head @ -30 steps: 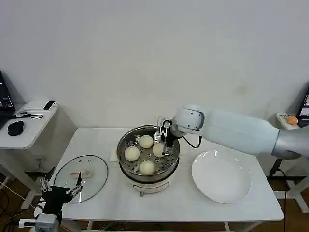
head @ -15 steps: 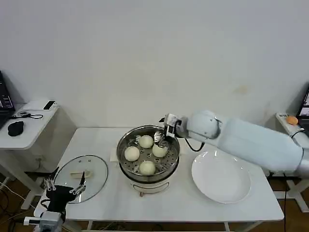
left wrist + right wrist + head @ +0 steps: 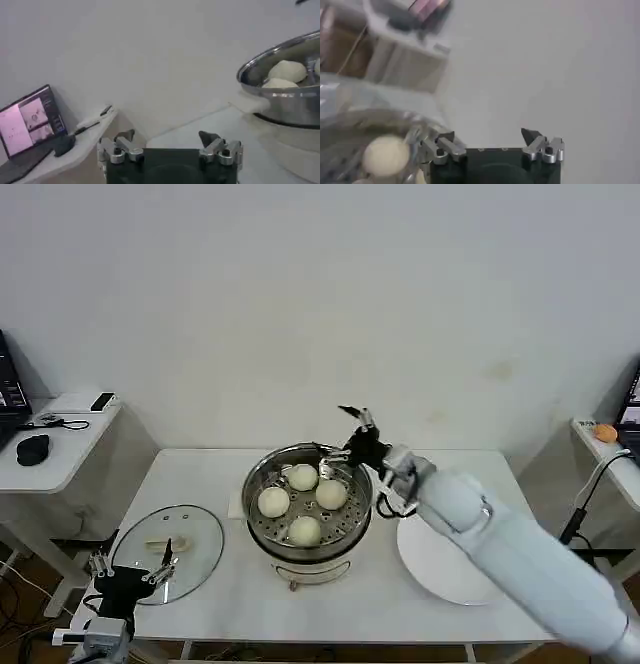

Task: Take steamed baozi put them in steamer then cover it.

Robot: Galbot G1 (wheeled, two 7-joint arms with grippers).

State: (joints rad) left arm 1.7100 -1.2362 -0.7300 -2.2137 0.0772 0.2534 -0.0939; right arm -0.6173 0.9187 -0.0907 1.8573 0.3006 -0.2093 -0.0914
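Note:
The steamer (image 3: pixel 262 529) stands mid-table with several steamed baozi (image 3: pixel 331 494) lying in its perforated tray. My right gripper (image 3: pixel 343 434) hangs open and empty just above the steamer's back right rim, clear of the buns. The cover (image 3: pixel 190 534), a glass lid with a beige handle, lies flat on the table to the left. My left gripper (image 3: pixel 130 564) is open at the lid's near edge, high above the table's front left. The left wrist view has the steamer (image 3: pixel 285 102) with baozi (image 3: pixel 287 71) beyond that open gripper (image 3: pixel 167 137). The right wrist view has a baozi (image 3: pixel 385 155) beside the open right gripper (image 3: pixel 487 134).
A white plate (image 3: pixel 440 574) lies right of the steamer, partly under my right arm. A side table with a mouse (image 3: pixel 32 448) stands at far left, and a laptop (image 3: pixel 30 125) sits on it. Bare tabletop runs along the front.
My right gripper has risen out of the steamer and drawn back over its rear rim, leaving a baozi in the tray. The right arm has swung nearer. The left arm has barely moved.

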